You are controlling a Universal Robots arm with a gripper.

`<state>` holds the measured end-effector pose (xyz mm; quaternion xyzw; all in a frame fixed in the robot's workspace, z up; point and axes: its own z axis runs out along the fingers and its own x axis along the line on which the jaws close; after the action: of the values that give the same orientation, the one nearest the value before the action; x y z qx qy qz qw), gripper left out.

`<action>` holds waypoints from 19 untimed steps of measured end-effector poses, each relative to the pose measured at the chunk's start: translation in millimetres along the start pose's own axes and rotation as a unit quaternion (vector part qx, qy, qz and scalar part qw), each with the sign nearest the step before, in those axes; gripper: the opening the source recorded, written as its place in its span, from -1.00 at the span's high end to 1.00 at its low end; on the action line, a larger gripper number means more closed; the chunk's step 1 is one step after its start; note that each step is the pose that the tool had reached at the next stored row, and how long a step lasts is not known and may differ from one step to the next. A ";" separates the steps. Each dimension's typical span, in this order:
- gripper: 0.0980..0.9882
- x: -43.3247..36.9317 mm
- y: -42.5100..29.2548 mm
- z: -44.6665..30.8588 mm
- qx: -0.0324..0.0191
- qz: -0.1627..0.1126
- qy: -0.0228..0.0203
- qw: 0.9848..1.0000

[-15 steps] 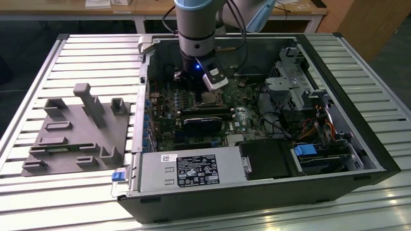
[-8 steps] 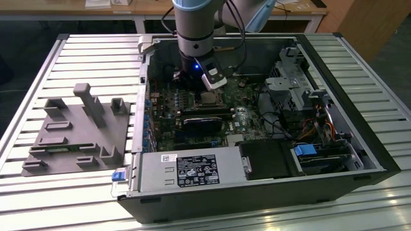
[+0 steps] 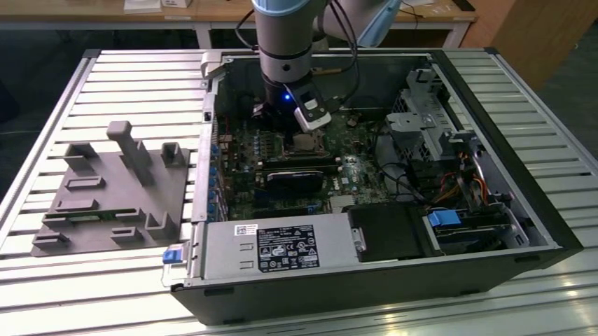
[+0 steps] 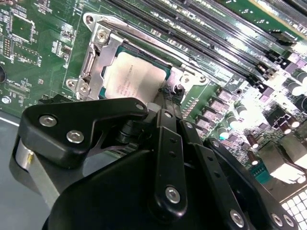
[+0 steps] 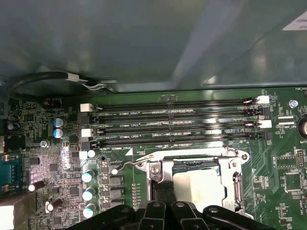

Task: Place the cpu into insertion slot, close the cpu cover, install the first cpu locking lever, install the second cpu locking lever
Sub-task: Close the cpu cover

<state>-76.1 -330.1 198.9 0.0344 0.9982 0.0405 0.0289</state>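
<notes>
The cpu lies flat in the insertion slot, its dull silver top showing. The silver cpu cover is down around it as a frame. In the first wrist view the cpu sits inside the cover, and a thin wire locking lever runs along the socket's edge beside the memory slots. My gripper hangs right at the socket's edge, fingers together, tips by a small lever hook. In the exterior view the gripper reaches down into the case over the socket.
The open computer case lies on a slatted metal table. Memory slots and capacitors flank the socket. A black card, the power supply and drive cages crowd the case. A grey fixture sits at the exterior view's left.
</notes>
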 end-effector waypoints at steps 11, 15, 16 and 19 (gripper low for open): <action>0.98 -5.3 0.9 -3.5 0.000 0.000 0.000 1.000; 0.98 -5.5 1.4 -8.9 0.000 0.000 0.000 1.000; 0.98 -5.7 1.4 -8.8 0.000 0.000 0.000 1.000; 0.98 -10.1 1.7 -8.6 0.001 0.000 0.000 1.000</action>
<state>-66.5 -329.8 208.2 0.0344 0.9982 0.0396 0.0286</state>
